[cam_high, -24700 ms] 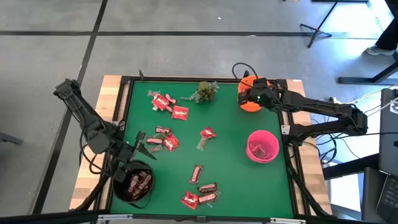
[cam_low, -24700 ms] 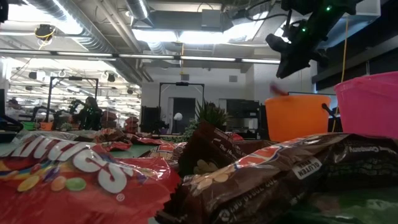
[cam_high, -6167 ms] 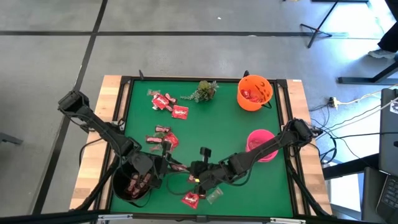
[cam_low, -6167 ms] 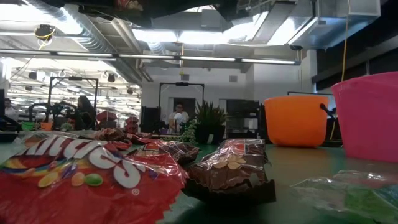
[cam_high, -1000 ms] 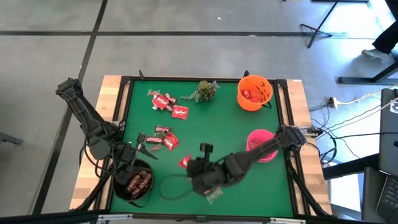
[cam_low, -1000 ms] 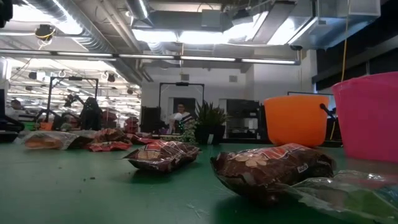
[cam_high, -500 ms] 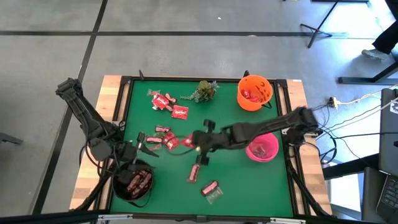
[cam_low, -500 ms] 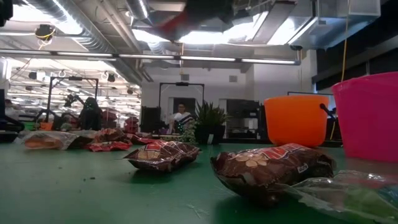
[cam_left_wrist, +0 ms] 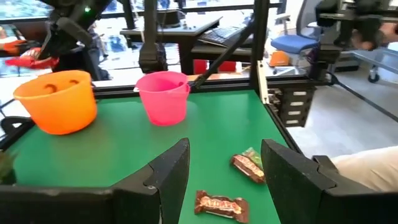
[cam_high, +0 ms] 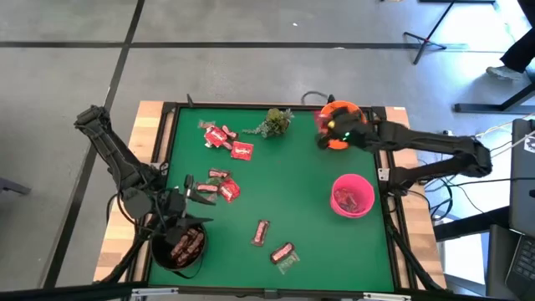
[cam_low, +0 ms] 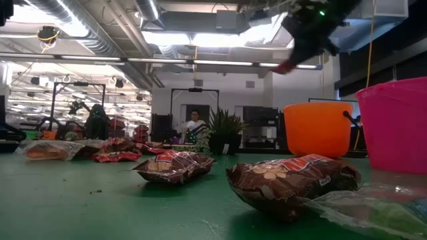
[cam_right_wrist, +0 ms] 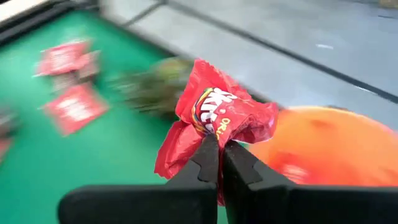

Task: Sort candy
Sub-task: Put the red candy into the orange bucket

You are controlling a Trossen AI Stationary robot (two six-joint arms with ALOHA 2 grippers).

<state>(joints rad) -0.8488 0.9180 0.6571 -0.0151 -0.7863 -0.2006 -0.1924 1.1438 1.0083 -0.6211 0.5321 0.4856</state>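
Note:
My right gripper (cam_high: 323, 132) hovers at the left rim of the orange bowl (cam_high: 344, 125), at the table's far right, and is shut on a red candy packet (cam_right_wrist: 217, 115). In the low view it hangs high above the bowl (cam_low: 319, 129). My left gripper (cam_high: 197, 201) waits open above the table near the black bowl (cam_high: 178, 247), which holds brown bars. Red packets (cam_high: 221, 137) (cam_high: 227, 191), brown bars (cam_high: 262, 232) (cam_high: 282, 251) and a clear-wrapped sweet (cam_high: 288, 264) lie flat on the green mat. My right gripper pinches the red packet by a crumpled edge (cam_right_wrist: 211, 146) between its two fingertips (cam_right_wrist: 239, 168). The rest of the packet spreads out beyond the fingertips. It is lifted clear of the table, and in the low view it shows just below the fingers (cam_low: 285, 67).
A pink bowl (cam_high: 353, 196) stands on the right side and holds some wrapped sweets. A green plant sprig (cam_high: 276, 122) lies near the far edge. A raised dark frame (cam_high: 391, 217) borders the mat. Open green mat lies between the sprig and the pink bowl.
My right gripper has carried the red packet up from the near middle of the table, across the middle, toward the far right, and now hovers at the orange bowl. Two brown bars and the clear-wrapped sweet stayed where it left.

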